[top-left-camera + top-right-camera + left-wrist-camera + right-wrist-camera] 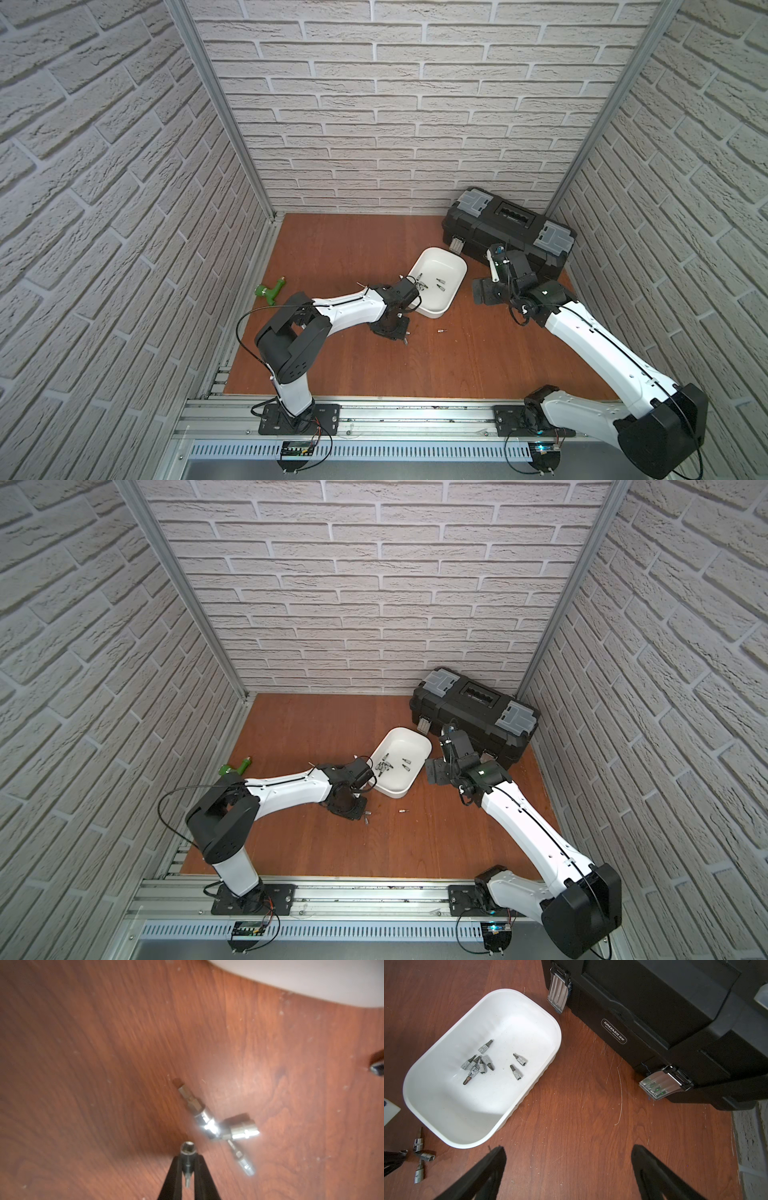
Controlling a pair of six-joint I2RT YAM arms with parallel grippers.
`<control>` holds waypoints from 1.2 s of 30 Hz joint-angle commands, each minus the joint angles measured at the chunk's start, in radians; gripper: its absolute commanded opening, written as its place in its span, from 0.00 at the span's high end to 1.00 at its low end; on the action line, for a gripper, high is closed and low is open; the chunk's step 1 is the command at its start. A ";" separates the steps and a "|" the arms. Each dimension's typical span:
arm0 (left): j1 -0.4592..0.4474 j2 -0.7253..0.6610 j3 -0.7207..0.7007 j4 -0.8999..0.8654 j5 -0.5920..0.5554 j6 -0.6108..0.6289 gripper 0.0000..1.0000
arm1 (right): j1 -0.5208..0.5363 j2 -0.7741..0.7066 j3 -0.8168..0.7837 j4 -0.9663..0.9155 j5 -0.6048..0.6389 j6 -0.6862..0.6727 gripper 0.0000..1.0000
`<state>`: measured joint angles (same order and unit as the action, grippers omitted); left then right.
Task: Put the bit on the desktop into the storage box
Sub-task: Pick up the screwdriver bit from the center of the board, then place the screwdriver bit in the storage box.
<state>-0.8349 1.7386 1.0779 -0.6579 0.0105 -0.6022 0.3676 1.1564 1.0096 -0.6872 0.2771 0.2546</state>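
In the left wrist view my left gripper [188, 1157] is shut on a small silver bit [188, 1150], held just above the desktop [104, 1064]. Three more bits [209, 1124] lie crossed on the wood close beside it, and they also show in the right wrist view as bits [425, 1155]. A single bit [441, 331] lies apart, in front of the storage box. The white storage box [432, 312] holds several bits [477, 1064]. My right gripper [568, 1148] hovers open and empty over bare wood between the storage box [527, 1093] and the toolbox.
A big black toolbox [511, 232] stands shut at the back right, close behind the right gripper [484, 291]. A green tool [270, 288] lies near the left wall. Brick-pattern walls enclose three sides, and an aluminium rail [395, 411] runs along the front.
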 commanded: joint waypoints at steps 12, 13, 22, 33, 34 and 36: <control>0.022 -0.117 0.229 -0.217 -0.122 0.124 0.86 | -0.011 -0.059 0.004 0.002 0.027 0.008 0.01; 0.025 -0.111 0.261 -0.228 -0.125 0.137 0.85 | -0.011 -0.061 0.005 -0.001 0.025 0.008 0.01; 0.037 0.031 0.530 -0.272 -0.131 0.256 0.85 | -0.011 -0.096 0.007 -0.025 0.028 0.006 0.01; 0.046 0.271 0.790 -0.245 -0.101 0.348 0.86 | -0.012 -0.100 0.006 -0.037 0.033 0.002 0.01; 0.047 0.290 0.805 -0.237 -0.100 0.357 0.86 | -0.011 -0.101 0.006 -0.038 0.033 0.000 0.01; 0.048 0.328 0.828 -0.224 -0.097 0.371 0.86 | -0.011 -0.101 0.004 -0.038 0.035 0.000 0.01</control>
<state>-0.7948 2.0323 1.8675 -0.8997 -0.0986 -0.2741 0.3634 1.0725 1.0096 -0.7319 0.2955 0.2546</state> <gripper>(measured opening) 0.145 0.987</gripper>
